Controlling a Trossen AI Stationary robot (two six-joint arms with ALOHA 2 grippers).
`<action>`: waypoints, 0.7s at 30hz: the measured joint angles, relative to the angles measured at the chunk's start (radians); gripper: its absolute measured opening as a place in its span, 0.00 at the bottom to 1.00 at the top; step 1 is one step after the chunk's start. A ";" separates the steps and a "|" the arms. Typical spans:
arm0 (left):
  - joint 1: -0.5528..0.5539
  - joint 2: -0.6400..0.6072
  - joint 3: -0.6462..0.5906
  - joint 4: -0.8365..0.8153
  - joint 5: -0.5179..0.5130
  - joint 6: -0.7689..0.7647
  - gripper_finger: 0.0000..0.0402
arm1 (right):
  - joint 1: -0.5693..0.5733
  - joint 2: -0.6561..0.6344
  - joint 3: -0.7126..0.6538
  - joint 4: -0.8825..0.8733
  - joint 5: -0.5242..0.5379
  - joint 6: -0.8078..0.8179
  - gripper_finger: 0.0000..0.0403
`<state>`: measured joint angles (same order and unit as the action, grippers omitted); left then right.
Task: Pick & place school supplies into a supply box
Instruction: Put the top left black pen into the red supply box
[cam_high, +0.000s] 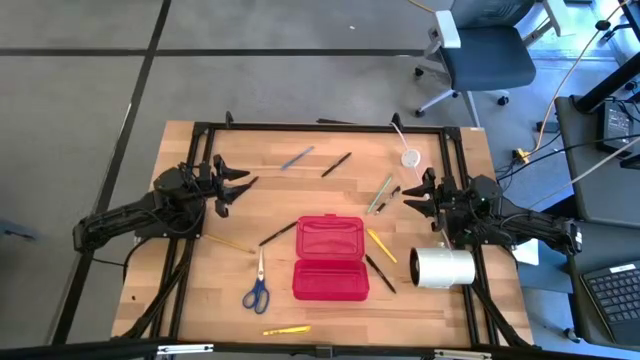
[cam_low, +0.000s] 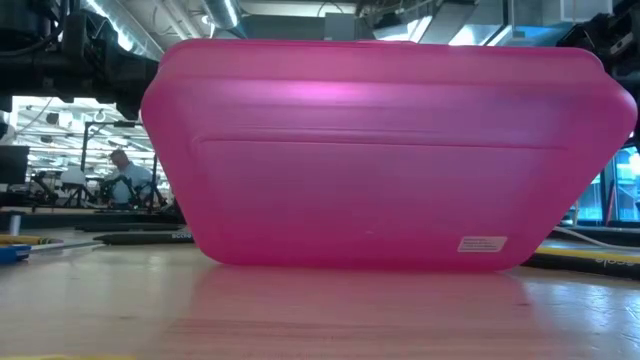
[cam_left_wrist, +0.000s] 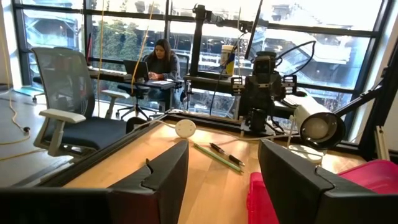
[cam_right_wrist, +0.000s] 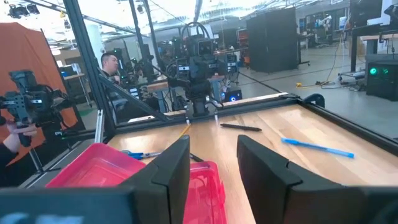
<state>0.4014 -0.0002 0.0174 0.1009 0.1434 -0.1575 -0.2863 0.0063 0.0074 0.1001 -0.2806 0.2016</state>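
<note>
Box (cam_high: 330, 258) sits mid-table, lid down, supplies ringed around it. Left end effector (cam_high: 240, 185) at nine o'clock and right end effector (cam_high: 412, 195) at three wait spread, ready.

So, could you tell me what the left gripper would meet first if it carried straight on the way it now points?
The left gripper, open, points across the table toward the right arm. Its wrist view shows bare wood ahead, then the green pencil and a black pen beside it. Probably those first, though depth is unclear.
</note>
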 joint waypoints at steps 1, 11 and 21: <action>0.000 0.000 0.000 0.000 0.000 -0.014 0.47 | 0.000 0.000 0.000 0.000 0.000 0.000 0.34; 0.000 0.000 0.000 0.000 -0.030 -0.078 0.47 | 0.000 0.000 0.000 0.002 0.012 -0.025 0.34; -0.001 0.033 0.000 0.164 -0.005 -0.112 0.46 | 0.000 0.000 0.000 -0.014 0.150 -0.080 0.34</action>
<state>0.4000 0.0327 0.0176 0.2651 0.1387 -0.2691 -0.2861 0.0063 0.0071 0.0864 -0.1309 0.1215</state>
